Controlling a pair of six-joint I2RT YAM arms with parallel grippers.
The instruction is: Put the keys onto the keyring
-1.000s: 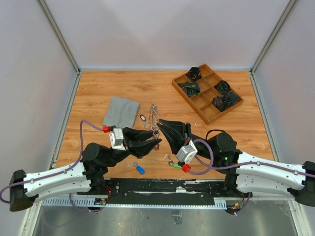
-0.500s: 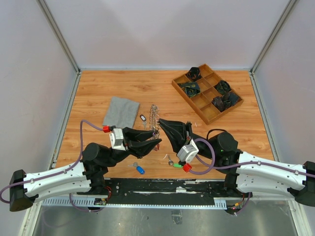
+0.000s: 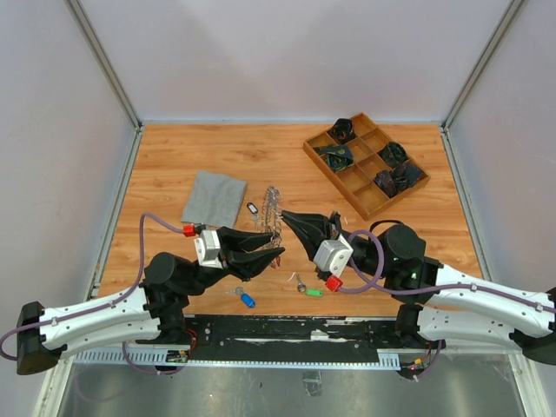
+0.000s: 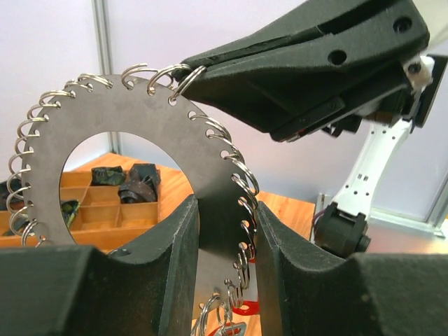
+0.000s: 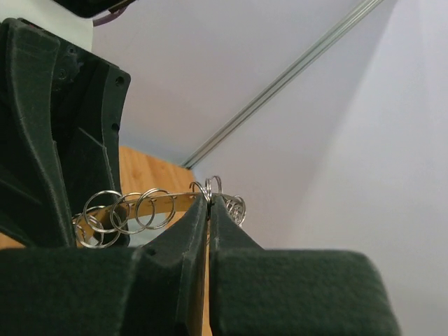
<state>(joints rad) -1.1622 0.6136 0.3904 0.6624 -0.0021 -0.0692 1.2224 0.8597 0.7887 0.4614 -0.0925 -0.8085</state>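
The keyring (image 4: 105,119) is a flat grey metal hoop edged with many small wire loops, standing upright above the table. My left gripper (image 4: 225,231) is shut on its lower edge. From the right, my right gripper (image 5: 208,200) is shut on one small loop (image 5: 214,184) at the hoop's top rim. From above, the keyring (image 3: 273,207) looks like a thin chain between the left gripper (image 3: 276,244) and the right gripper (image 3: 285,216). Loose keys lie on the table: one with a blue tag (image 3: 248,301), one with a green tag (image 3: 312,292), and one with a dark tag (image 3: 252,208).
A grey cloth square (image 3: 215,197) lies left of the keyring. A wooden compartment tray (image 3: 351,177) with dark items in several cells sits at the back right. A red tag (image 4: 241,308) shows below the hoop.
My right gripper's jaws have shut on a small loop at the keyring's top, and its wrist has shifted slightly. The left gripper and keyring have stayed put.
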